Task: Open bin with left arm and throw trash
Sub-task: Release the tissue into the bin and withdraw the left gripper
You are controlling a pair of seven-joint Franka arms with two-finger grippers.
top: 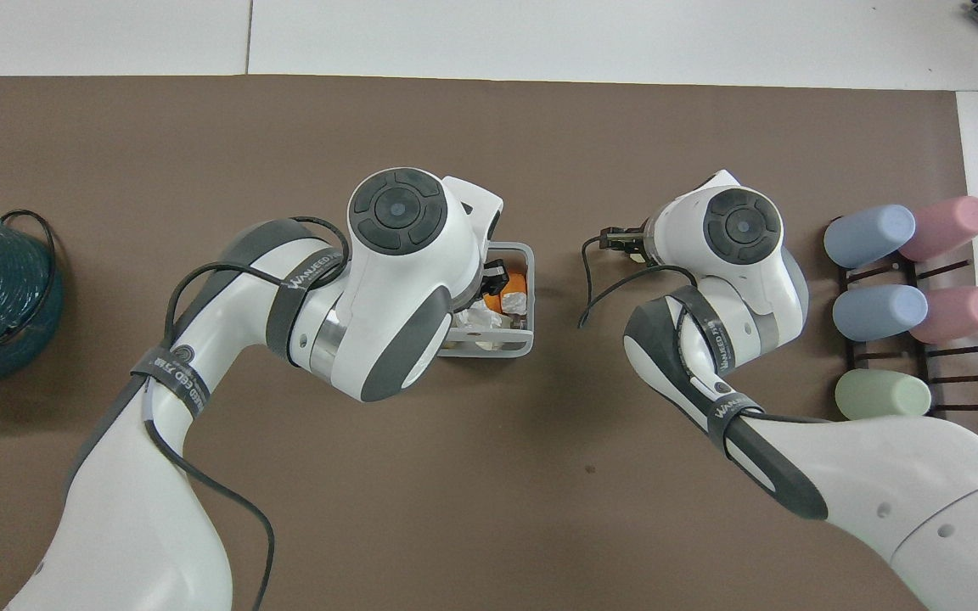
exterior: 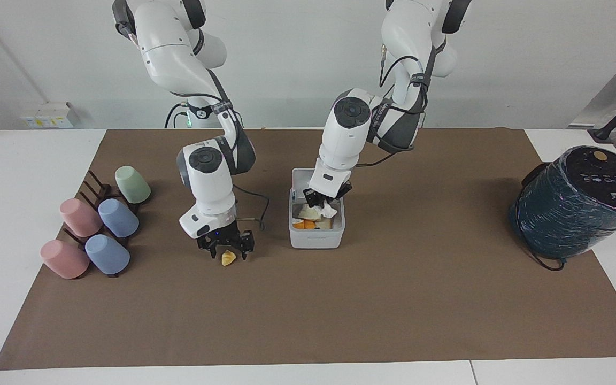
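Note:
The white bin (exterior: 316, 238) stands open mid-table, with orange scraps and tissue inside; part of it is hidden by the left arm. My left gripper (exterior: 325, 202) is down in the bin's mouth, and a white tissue wad (exterior: 329, 209) shows right at its tips. I cannot tell whether it holds the wad. In the overhead view the left arm covers most of the bin (top: 489, 346). My right gripper (exterior: 228, 250) is open, low on the mat, its fingers on either side of the orange-yellow peel scrap (exterior: 228, 259).
Several pastel cups (exterior: 94, 227) lie on a dark rack at the right arm's end of the table. The big dark teal wrapped cylinder (exterior: 575, 200) stands at the left arm's end. A brown mat (exterior: 308, 310) covers the table.

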